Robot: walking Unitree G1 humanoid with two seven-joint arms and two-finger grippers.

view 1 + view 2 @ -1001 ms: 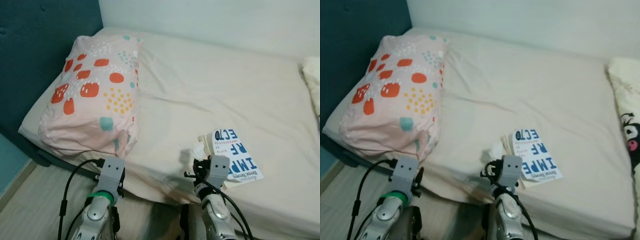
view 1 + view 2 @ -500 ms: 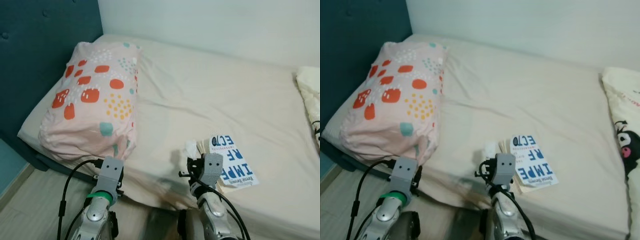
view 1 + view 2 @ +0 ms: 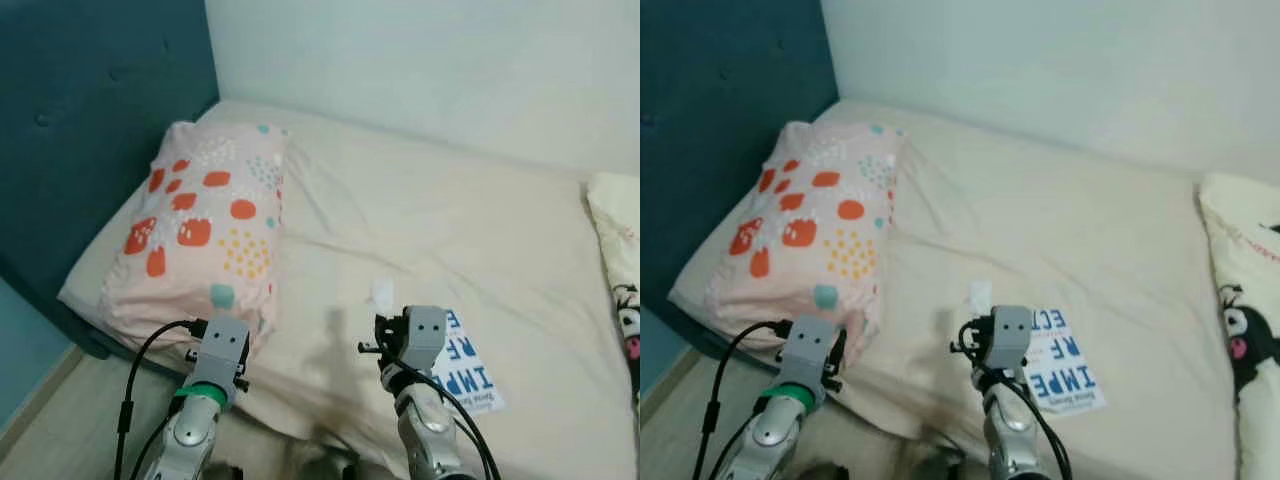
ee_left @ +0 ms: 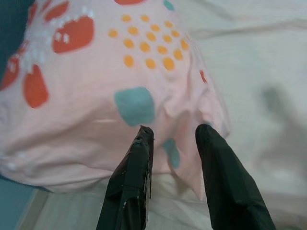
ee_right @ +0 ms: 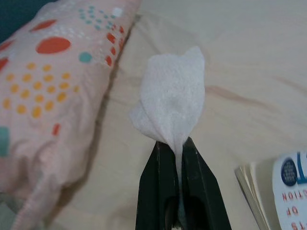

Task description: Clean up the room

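I am standing at the side of the wide bed with the cream sheet (image 3: 470, 220), which is rumpled but mostly bare, with the dark teal padded headboard (image 3: 90, 130) on my left. On the sheet lies the pale pink pillow printed with red, orange and teal shapes (image 3: 205, 230), near the headboard end. At the far right edge I can see a cream cushion or blanket with a black cartoon face (image 3: 1245, 330); I cannot tell exactly what it is.

Just ahead of my right arm lies the white paperback book with large blue letters (image 3: 1060, 375), flat on the sheet near the bed's edge and not yet picked up.

The small piece of rubbish is already in hand: the right gripper (image 5: 178, 143) has its two black fingers pinched together on the crumpled white tissue (image 5: 172, 98), which sticks up above the fingertips and hangs clear over the sheet, between the pillow and the book. The left gripper (image 4: 173, 136) hovers just in front of the pillow's near corner with its fingers spread a modest way apart, holding nothing.

By my reckoning the tidying is at an early stage: the tissue is lifted but needs somewhere to be dropped, and I see no bin. The book is left to shelve, and the pillow may want straightening.
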